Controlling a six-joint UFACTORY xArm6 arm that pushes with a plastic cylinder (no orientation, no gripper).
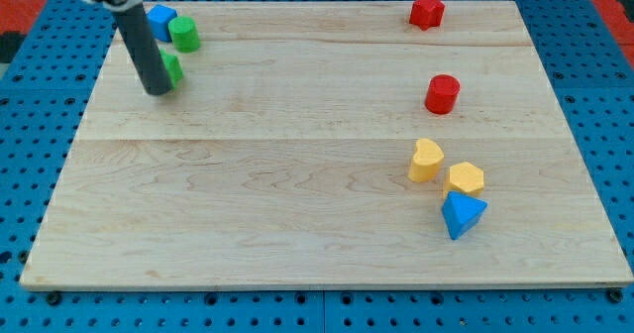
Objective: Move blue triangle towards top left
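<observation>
The blue triangle [462, 215] lies near the view's bottom right of the wooden board [297, 174], touching the yellow hexagon [466, 178] just above it. My tip [157, 90] is far away at the view's top left, right beside a green block [173, 69] that the rod partly hides. A blue block [160, 22] and a green cylinder [184, 33] sit just above the tip.
A yellow heart-shaped block [426, 161] lies left of the yellow hexagon. A red cylinder [442, 93] stands above them at the right. A red star-shaped block [426, 11] sits at the top right edge. Blue pegboard surrounds the board.
</observation>
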